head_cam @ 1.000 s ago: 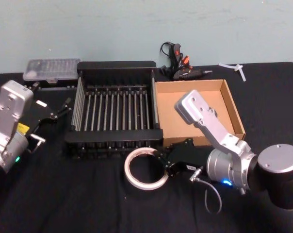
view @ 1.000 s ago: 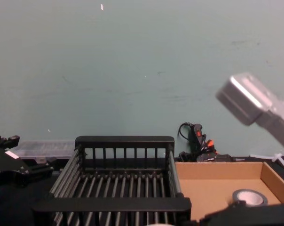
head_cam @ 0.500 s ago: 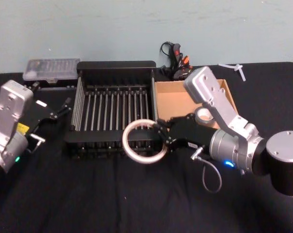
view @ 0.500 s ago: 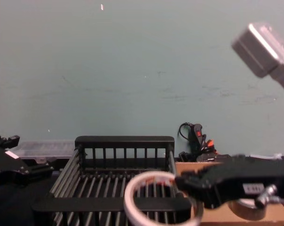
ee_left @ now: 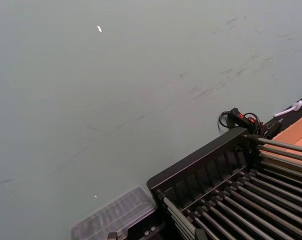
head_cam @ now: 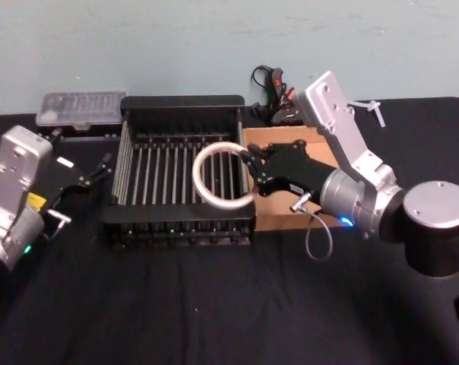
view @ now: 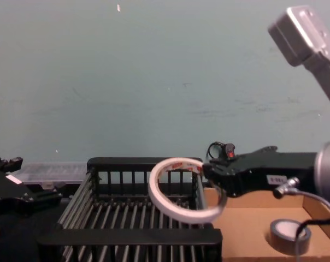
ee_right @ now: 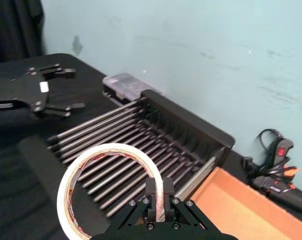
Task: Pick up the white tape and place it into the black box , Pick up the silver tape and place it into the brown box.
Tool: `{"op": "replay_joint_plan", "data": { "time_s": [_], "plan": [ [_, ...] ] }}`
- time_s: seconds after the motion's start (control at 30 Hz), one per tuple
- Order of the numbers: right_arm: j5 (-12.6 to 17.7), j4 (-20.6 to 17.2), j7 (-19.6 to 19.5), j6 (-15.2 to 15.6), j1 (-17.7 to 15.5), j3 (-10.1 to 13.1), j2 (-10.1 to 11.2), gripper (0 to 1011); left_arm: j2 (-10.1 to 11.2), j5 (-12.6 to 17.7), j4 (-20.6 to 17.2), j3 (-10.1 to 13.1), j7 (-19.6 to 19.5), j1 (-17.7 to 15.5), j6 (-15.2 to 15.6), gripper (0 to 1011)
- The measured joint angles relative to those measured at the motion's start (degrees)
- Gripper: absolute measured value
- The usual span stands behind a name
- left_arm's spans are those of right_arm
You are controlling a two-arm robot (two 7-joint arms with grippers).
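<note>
My right gripper (head_cam: pixel 250 176) is shut on the rim of the white tape (head_cam: pixel 197 176), a white ring with red print inside. It holds the ring tilted in the air above the right part of the black box (head_cam: pixel 180 103). The chest view shows the white tape (view: pixel 157 194) level with the black box's (view: pixel 143 162) back rim. The silver tape (view: pixel 288 236) lies flat inside the brown box (view: pixel 247 218), which stands right of the crate. My left gripper (head_cam: pixel 100 169) is held open above the table left of the crate. In the right wrist view the fingers (ee_right: pixel 151 190) pinch the white tape (ee_right: pixel 111 148).
A clear plastic case (head_cam: pixel 81 106) lies behind the crate at the back left. A black and orange glue gun (head_cam: pixel 279 99) with its cable sits behind the brown box (head_cam: pixel 271 137). A small white plastic piece (head_cam: pixel 370 106) lies at the back right. Black cloth covers the table.
My right gripper has lifted the white tape off the table in front of the crate and carried it up and back over the crate's right side. The left arm stayed still.
</note>
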Motion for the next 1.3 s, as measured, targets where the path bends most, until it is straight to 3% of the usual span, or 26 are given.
{"op": "replay_joint_plan", "data": {
  "time_s": [0.43, 0.7, 1.03, 1.3],
  "plan": [
    [-5.01, 9.90, -3.91, -6.84, 5.97, -1.54, -5.07, 90, 0.00, 0.00, 0.00, 0.00, 0.00, 0.00, 0.00, 1001],
    [-10.92, 19.19, -7.39, -12.42, 10.51, -3.49, -8.96, 90, 0.00, 0.00, 0.00, 0.00, 0.00, 0.00, 0.00, 1001],
    [-15.13, 26.95, -9.11, -15.50, 12.97, -4.92, -11.83, 90, 0.00, 0.00, 0.00, 0.00, 0.00, 0.00, 0.00, 1001],
    [-16.47, 28.84, -9.09, -16.18, 13.32, -5.06, -12.89, 90, 0.00, 0.00, 0.00, 0.00, 0.00, 0.00, 0.00, 1001]
  ]
}}
